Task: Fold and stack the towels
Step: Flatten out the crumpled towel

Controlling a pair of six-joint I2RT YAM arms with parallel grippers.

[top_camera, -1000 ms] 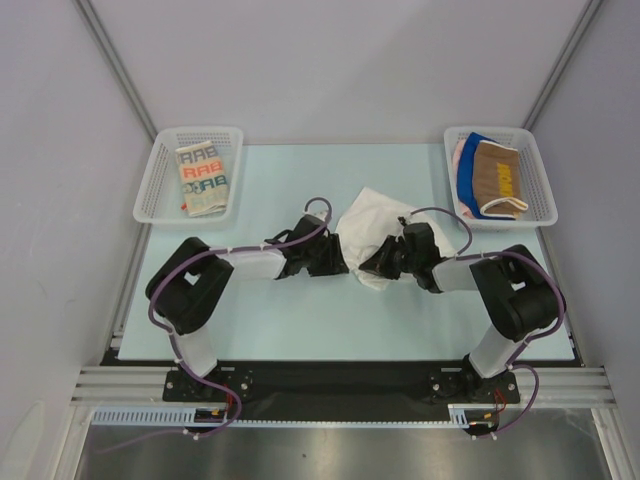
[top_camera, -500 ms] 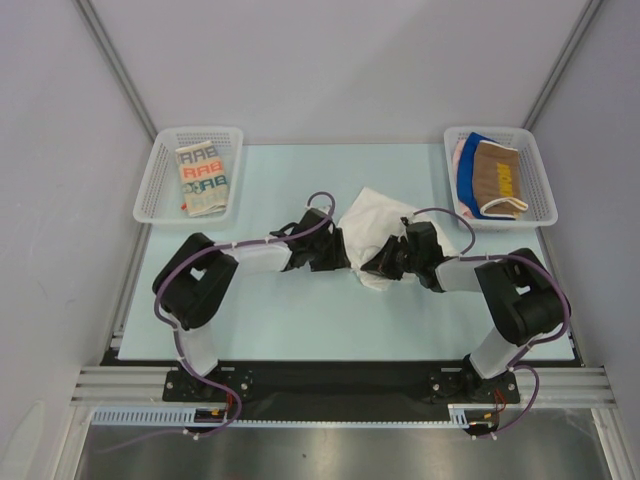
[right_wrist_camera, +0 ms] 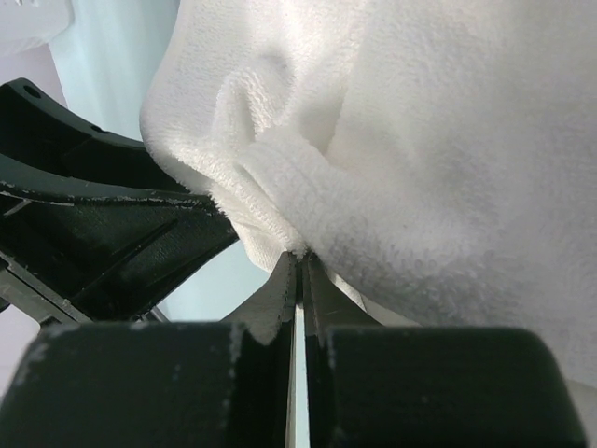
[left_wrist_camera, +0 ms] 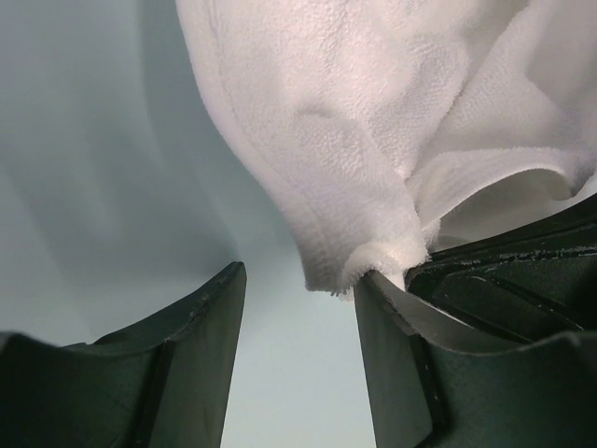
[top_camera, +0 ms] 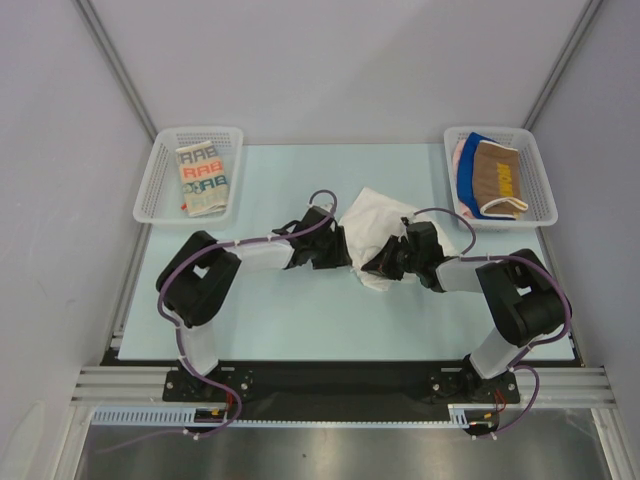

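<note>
The right gripper (right_wrist_camera: 299, 271), its fingers pressed together, pinches a hem of the white towel (right_wrist_camera: 420, 140) bunched above.

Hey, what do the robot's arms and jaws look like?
The left arm and right arm are black with pale grey link sections, and a purple cable loops along each. The jaws are black, flat-sided plastic with scuffed, whitish edges.

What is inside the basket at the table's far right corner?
A brown towel lies on a blue towel and a pink towel; anything beneath them is covered.
</note>
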